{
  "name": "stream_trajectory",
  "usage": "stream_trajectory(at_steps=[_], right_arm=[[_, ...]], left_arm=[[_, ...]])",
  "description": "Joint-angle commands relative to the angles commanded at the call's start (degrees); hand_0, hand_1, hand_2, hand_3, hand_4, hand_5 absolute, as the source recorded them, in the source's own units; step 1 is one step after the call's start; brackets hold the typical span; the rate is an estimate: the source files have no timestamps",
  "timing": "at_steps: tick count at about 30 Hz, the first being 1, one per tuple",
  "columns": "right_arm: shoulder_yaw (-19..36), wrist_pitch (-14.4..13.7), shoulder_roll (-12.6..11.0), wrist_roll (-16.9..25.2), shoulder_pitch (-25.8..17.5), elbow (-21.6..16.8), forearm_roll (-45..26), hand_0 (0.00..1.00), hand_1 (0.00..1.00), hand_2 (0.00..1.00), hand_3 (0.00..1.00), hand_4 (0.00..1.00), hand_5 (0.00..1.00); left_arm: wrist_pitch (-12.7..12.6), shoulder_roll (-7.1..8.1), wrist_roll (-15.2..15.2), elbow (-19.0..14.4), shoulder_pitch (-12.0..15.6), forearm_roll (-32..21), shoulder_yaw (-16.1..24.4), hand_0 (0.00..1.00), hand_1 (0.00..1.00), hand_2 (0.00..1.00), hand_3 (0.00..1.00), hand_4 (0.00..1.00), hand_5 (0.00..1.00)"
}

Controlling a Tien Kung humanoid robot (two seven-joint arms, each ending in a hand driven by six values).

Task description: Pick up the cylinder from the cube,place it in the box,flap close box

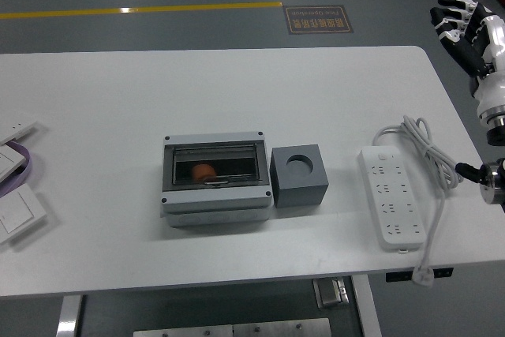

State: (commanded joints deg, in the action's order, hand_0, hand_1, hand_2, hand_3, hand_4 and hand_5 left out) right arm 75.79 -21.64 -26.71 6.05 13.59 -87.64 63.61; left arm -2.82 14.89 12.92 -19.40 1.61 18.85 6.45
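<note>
Head view shows me the right hand (461, 25) raised off the far right edge of the surface (118, 116), fingers loosely spread and holding nothing; my left arm is out of sight. The orange cylinder (203, 171) lies inside the grey box (215, 179), visible through what looks like a clear flap lying flat over the opening, though I cannot be sure it is fully latched. The dark cube (298, 176) touches the box's right side, its round socket empty. I judge the pick and the placing done, and the flap most likely closed, so little or nothing is left. A white power strip (390, 196) lies to the right, clear of the work.
</note>
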Motion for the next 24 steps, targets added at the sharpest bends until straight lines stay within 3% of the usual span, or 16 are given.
stream_trajectory(at_steps=[13,23,24], right_arm=[[-0.52,-1.34,1.38,3.91,-0.38,1.63,-7.56,0.700,0.661,0.655,0.673,0.797,0.481],[-0.56,-2.20,1.91,3.75,-0.71,2.07,-7.02,0.699,0.659,0.654,0.674,0.796,0.477],[-0.56,-2.17,1.94,3.64,-0.67,2.07,-6.83,0.697,0.658,0.659,0.727,0.796,0.466]], left_arm=[[0.38,-0.17,0.48,0.70,0.01,-0.12,1.18,0.632,0.613,0.619,0.655,0.742,0.296],[0.33,0.08,0.68,0.87,0.00,-1.68,0.31,0.631,0.612,0.619,0.655,0.743,0.297],[0.34,0.09,0.71,0.87,-0.02,-1.70,0.31,0.631,0.612,0.618,0.655,0.743,0.296]])
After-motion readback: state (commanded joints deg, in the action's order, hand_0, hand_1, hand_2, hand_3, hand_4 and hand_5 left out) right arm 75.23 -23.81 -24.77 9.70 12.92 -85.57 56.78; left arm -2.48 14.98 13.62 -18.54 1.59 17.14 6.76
